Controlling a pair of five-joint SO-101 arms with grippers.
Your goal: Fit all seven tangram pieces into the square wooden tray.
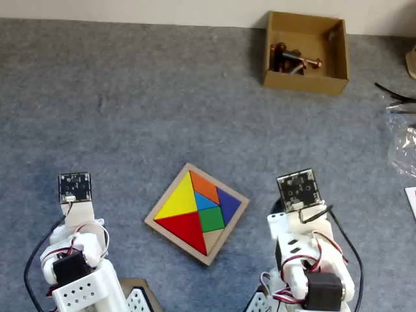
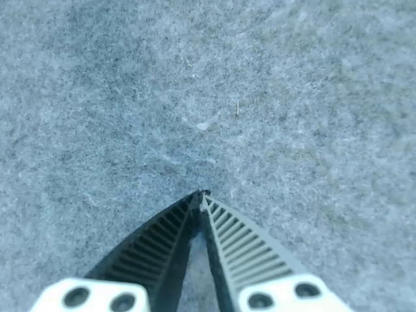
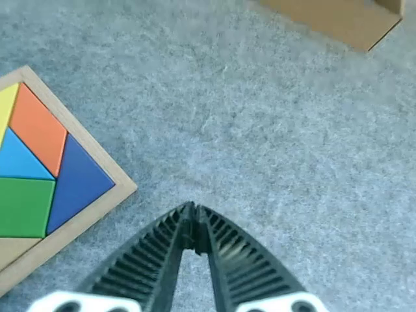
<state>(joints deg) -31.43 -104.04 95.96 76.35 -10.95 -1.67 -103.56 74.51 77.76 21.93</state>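
The square wooden tray (image 1: 245,202) lies turned like a diamond between the two arms. Inside it sit the yellow triangle (image 1: 177,203), red triangle (image 1: 184,227), orange piece (image 1: 205,186), light blue triangle (image 1: 205,201), green square (image 1: 212,219), dark blue triangle (image 1: 228,203) and a wood-coloured triangle (image 1: 212,240), packed edge to edge. My left gripper (image 2: 201,194) is shut and empty over bare carpet, left of the tray. My right gripper (image 3: 194,207) is shut and empty just off the tray's right corner (image 3: 77,130), near the dark blue triangle (image 3: 78,179).
A cardboard box (image 1: 302,83) with small metal parts stands at the back right, its edge (image 3: 338,19) in the right wrist view. Black cables (image 1: 396,97) and a clear plastic bag (image 1: 404,151) lie at the right edge. Grey carpet covers the table.
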